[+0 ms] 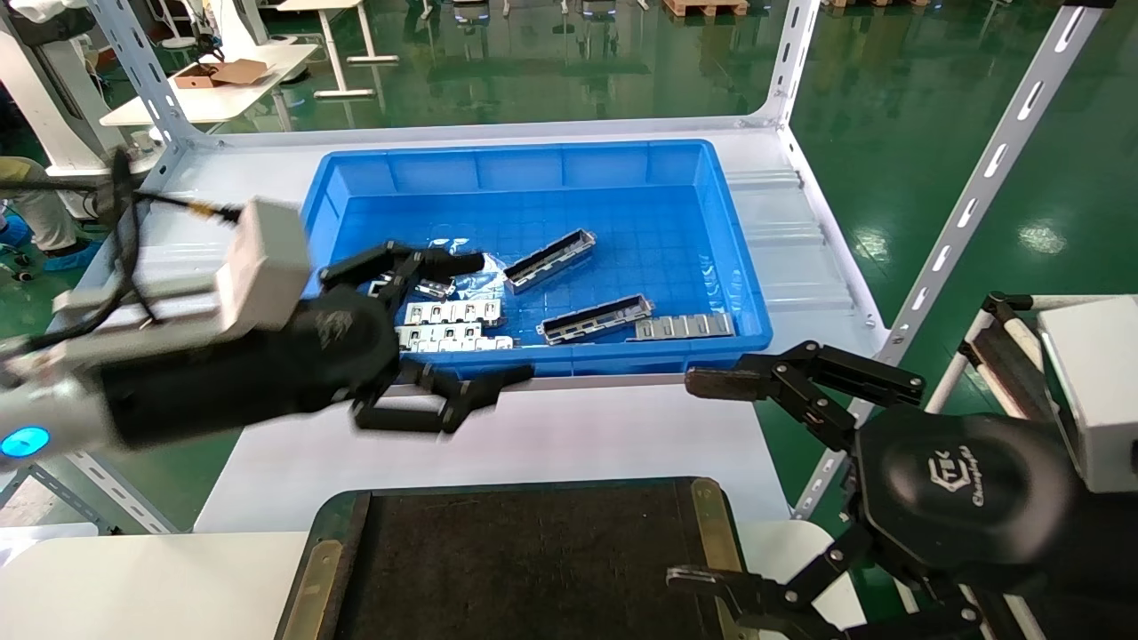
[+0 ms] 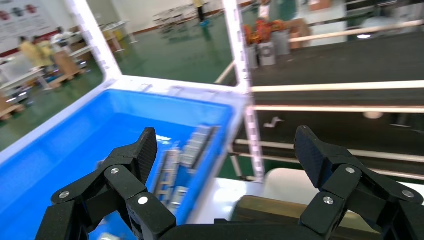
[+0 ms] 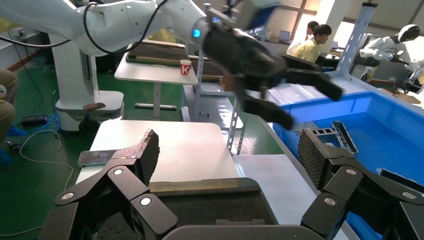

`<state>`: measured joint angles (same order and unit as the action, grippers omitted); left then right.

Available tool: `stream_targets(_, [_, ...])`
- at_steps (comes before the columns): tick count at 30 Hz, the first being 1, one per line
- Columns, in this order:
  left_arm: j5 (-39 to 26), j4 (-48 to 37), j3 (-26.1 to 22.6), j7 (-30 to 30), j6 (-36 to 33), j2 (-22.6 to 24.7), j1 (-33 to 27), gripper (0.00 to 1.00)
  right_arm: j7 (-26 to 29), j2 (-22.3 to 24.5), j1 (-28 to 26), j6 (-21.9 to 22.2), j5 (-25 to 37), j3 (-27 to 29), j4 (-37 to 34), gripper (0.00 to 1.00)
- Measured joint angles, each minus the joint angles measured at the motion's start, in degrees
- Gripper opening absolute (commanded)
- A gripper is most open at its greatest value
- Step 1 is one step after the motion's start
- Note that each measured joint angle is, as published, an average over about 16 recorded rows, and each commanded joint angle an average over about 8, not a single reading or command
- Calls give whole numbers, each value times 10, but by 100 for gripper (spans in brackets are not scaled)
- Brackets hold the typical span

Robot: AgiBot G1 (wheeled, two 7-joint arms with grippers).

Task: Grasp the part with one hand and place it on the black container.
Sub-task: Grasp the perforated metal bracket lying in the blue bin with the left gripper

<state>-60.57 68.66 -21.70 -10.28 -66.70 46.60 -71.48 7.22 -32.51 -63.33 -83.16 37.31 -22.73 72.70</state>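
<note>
My black jointed left hand (image 1: 444, 333) gapes empty over the blue plastic bin's (image 1: 756, 293) near-left corner — I should straddle a narrow silver-grey channel bar (image 1: 596, 319) lying inside across its width — right hand (image 1: 756, 480) idle, spread

**Left pincer spread at the near-left rim of the blue bin**

The left pincer (image 1: 484, 320) is seen with its fingers spread wide, one finger (image 1: 444, 263) reaching over the blue bin (image 1: 533, 164) and the other (image 1: 480, 387) lying outside its near wall. Nothing is held between them. Two channel-bar parts (image 1: 549, 260) (image 1: 596, 318) are laid inside the bin, beside flat silver plates (image 1: 453, 313). The bin is carried on the white rack's shelf. The black container (image 1: 524, 560) is placed nearer, below the bin. The right pincer (image 1: 698, 480) is held open at the lower right, beside the container's edge.
</note>
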Motion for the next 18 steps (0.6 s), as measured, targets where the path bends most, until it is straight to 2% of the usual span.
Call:
stream_targets(10, [-87, -85, -35, -6, 100, 87, -56, 100, 0, 0, 0, 0, 0, 0, 0, 100])
stream_targets(18, [-145, -184, -61, 13, 171, 163, -97, 100, 0, 0, 0, 0, 0, 0, 0, 100])
